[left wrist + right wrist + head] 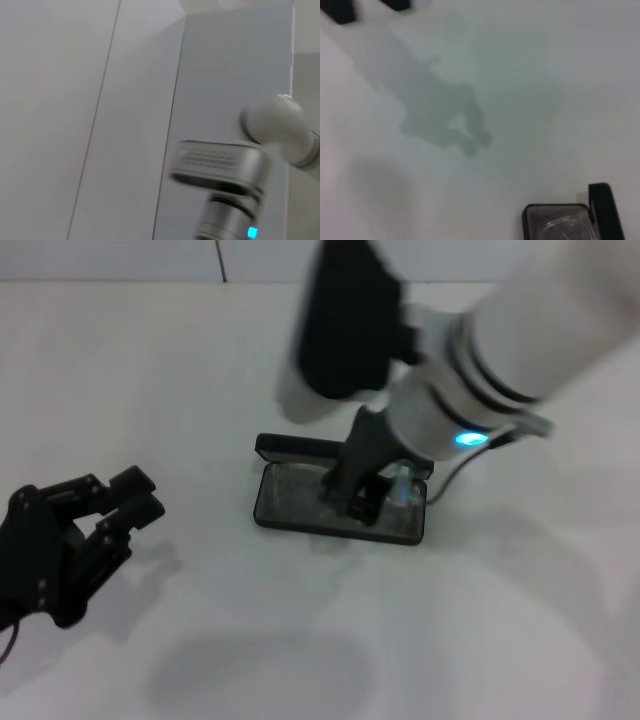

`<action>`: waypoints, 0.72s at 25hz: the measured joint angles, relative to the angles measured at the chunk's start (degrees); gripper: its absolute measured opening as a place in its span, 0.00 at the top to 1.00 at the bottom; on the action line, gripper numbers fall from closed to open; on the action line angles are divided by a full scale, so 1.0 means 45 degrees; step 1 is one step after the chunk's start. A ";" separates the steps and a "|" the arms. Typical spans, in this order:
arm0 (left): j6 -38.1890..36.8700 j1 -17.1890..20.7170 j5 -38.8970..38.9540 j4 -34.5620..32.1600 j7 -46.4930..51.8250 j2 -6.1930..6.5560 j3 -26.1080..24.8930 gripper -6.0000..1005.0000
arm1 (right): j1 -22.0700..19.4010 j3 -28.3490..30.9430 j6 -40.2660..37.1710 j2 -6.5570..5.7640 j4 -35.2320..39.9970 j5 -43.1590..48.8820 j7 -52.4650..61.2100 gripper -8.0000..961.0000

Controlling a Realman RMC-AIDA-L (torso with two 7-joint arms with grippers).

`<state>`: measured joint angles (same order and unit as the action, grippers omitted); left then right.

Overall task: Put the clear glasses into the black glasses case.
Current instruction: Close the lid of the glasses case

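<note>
The black glasses case (pixel 275 510) lies open in the middle of the white table, its lid (pixel 300 448) raised at the far side. The clear glasses (pixel 402 492) lie in its tray and also show as the clear glasses (pixel 565 227) inside the case (pixel 530 220) in the right wrist view, beside the lid (pixel 605 210). My right gripper (pixel 355 498) reaches down from the upper right and hovers well above the case, over the glasses. My left gripper (pixel 140 497) is held nearly closed above the table's near left.
The white table (pixel 480 640) runs around the case on every side. A wall seam (pixel 220 260) shows at the back. The right arm (pixel 225 175) crosses the left wrist view. The left gripper's fingertips (pixel 340 9) show at the right wrist view's edge.
</note>
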<state>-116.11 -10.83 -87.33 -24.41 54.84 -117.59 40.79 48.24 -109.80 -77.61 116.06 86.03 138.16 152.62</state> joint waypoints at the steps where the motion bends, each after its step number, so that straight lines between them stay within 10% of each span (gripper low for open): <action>1: -0.0003 -0.0033 0.0112 -0.0027 0.0129 0.0005 0.0003 0.80 | -0.0707 0.0101 -0.0006 -0.0016 0.0888 0.0162 -0.0114 0.89; 10: -0.0018 -0.1087 0.0566 -0.0103 0.1037 0.0076 0.0038 0.80 | -0.7025 0.2457 0.0855 -0.0051 0.5272 -0.1792 -0.3507 0.89; 18: 0.0218 -0.2346 0.0671 -0.0834 0.3117 0.0064 -0.0002 0.80 | -0.8792 0.6052 -0.1911 -0.0161 0.3279 -0.8416 -1.0046 0.89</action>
<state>-115.13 -21.39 -84.31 -28.17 68.86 -117.30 40.78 8.67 -82.57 -86.21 115.33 100.79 100.29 107.42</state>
